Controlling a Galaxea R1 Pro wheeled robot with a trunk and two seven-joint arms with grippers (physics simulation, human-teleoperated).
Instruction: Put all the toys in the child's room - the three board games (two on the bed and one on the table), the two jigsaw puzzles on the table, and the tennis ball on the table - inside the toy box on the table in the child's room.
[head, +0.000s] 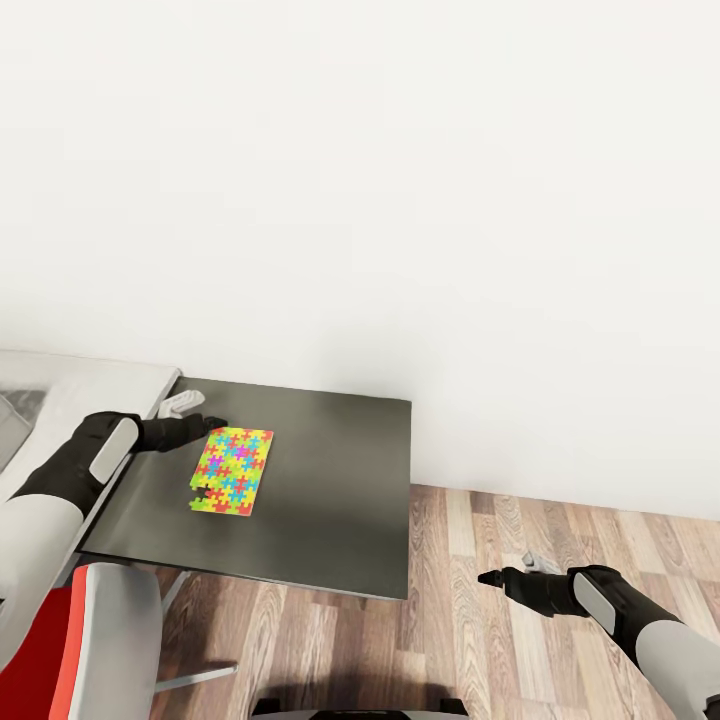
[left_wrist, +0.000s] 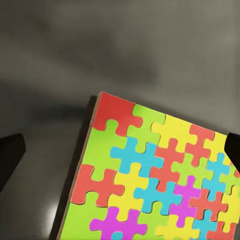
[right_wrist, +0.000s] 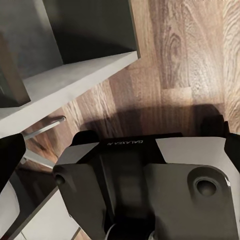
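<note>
1. Nearest us, a red chair (head: 70, 640) stands before the dark table (head: 340, 500).
2. Our left gripper (head: 215, 425) hangs wide-jawed over the jigsaw puzzle (head: 233, 470) (bright interlocking pieces), lying flat mid-table.
3. Our right gripper (head: 490, 577) hovers above wood floor (head: 480, 540); jaws unclear.

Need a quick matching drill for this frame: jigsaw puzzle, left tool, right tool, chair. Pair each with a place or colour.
Things:
1. jigsaw puzzle
2. left tool
3. right tool
4. chair

Descriptions:
A. over the wood-plank floor, beside the table
B. red and light grey, near the table's front corner
C. flat on the dark table
D. at the puzzle's far edge

Pairs: 1-C, 2-D, 3-A, 4-B
</note>
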